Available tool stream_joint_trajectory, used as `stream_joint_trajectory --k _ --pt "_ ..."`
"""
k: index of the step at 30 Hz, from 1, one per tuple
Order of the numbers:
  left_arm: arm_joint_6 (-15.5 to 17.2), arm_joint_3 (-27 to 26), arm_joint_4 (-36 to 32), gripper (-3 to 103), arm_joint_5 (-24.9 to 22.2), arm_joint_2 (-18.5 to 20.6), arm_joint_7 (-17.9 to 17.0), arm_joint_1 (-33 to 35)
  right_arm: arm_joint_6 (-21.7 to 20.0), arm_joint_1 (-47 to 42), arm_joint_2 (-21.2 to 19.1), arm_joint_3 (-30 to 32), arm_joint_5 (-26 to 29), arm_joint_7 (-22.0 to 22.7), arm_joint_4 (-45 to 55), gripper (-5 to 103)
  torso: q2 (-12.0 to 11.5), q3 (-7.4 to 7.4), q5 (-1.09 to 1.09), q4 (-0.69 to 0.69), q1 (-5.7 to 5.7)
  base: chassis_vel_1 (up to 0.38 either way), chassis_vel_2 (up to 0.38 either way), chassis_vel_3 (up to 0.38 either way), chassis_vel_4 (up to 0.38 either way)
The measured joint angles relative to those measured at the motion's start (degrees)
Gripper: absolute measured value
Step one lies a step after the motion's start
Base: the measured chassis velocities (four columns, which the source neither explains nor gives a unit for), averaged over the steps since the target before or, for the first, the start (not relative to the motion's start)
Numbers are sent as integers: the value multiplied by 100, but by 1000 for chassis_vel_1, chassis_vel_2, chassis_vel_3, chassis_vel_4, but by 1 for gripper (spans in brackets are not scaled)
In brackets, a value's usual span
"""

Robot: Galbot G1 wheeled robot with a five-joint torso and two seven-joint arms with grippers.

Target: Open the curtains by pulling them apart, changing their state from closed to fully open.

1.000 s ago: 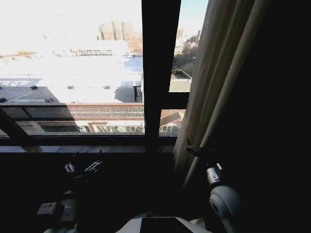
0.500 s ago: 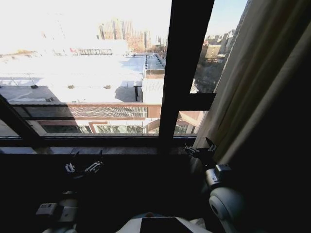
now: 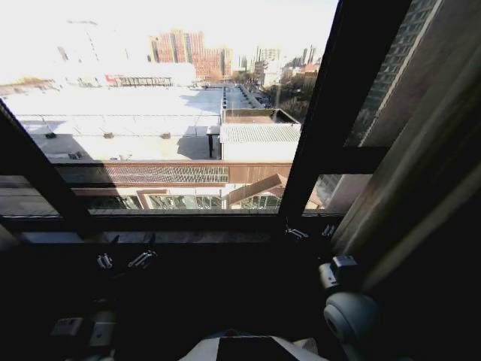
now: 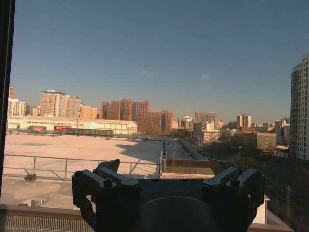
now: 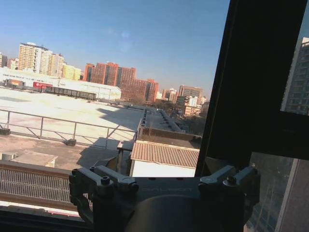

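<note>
Curtain [image 3: 421, 180] well further right in view than a second ago (only the camera moved) — right gripper [image 3: 310, 232] and left gripper [image 3: 124, 260] both spread, empty — opening near complete.

My right gripper [image 3: 310, 232] now sits about where it did a second ago, fingers spread and clear of the curtain [image 3: 421, 188]. That panel has shifted toward the right edge of my view along with the window frame bar [image 3: 338, 113].
</note>
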Motion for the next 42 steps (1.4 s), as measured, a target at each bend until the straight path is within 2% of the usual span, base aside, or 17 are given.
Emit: stream_joint_trajectory --k 42 --pt "5 21 0 100 84 -147 10 -62 33 124 24 -233 -105 -107 -165 100 0 0 1 0 0 312 394 -312 -394"
